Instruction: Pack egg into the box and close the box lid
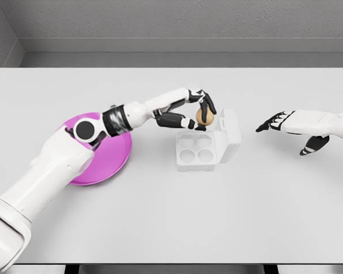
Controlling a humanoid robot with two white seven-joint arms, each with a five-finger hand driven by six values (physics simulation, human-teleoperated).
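Observation:
A white egg box [197,150] stands open near the table's middle, its lid [230,134] tilted back to the right and its round cups showing empty. My left hand [199,111] hovers just above the box's far edge, fingers shut on a brown egg [204,116]. Off to the right, my right hand [286,127] floats above the table with fingers spread, holding nothing, well apart from the lid.
A magenta plate [106,160] lies left of the box, partly covered by my left arm. The white table [171,217] stretches wide, with its front edge near the bottom and a grey wall behind.

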